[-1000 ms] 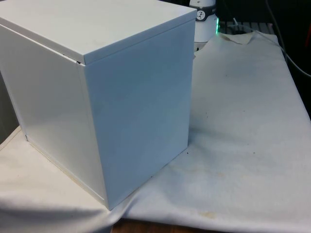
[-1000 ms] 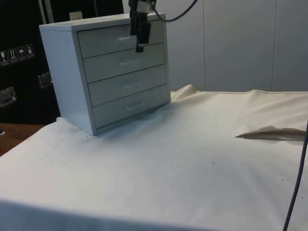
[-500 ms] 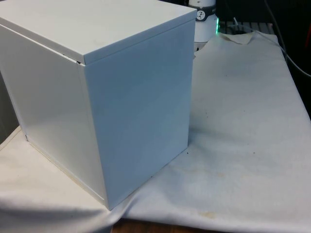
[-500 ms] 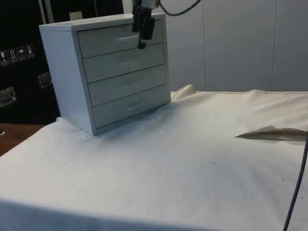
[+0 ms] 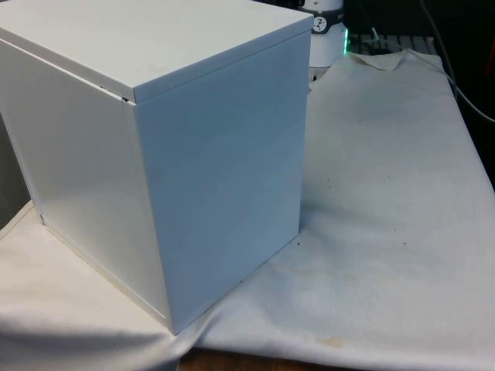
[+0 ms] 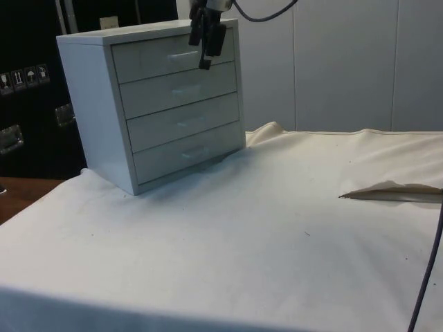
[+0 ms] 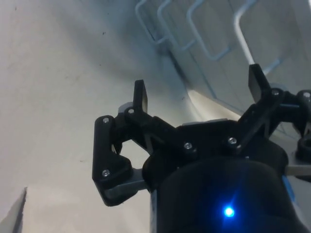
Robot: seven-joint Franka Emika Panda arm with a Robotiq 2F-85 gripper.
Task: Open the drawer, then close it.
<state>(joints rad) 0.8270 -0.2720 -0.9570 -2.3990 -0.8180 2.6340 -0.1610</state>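
Chest of drawers [image 6: 156, 104] stands at the side view's left, on the white cloth [image 6: 277, 228], four drawers stacked with their fronts facing into the table. All four fronts sit flush; none is pulled out. In the front view the chest [image 5: 155, 147] turns its blank back and side to the camera, so nothing of the drawers reads from there.

My gripper [image 6: 205, 59] hangs in front of the top drawer [image 6: 173, 57], near its upper edge and just to the right of the small handle [image 6: 184, 56]. From the side view I cannot say whether a fingertip touches the drawer front; it looks close, perhaps not yet in contact.

In the wrist view my gripper [image 7: 199, 92] has its fingers [image 7: 140, 94] spread wide apart with nothing between them. The drawer handles [image 7: 214, 34] show as pale loops running down the chest front beyond the fingertips.

Step in hand, as I judge it: the approach for opening. No pull has begun.

Next move calls for lining the spread fingers up on the top handle, easing in until the handle sits between them, pinching it, then drawing straight out along the drawer's travel. A skewed pull could drag the chest on the cloth.
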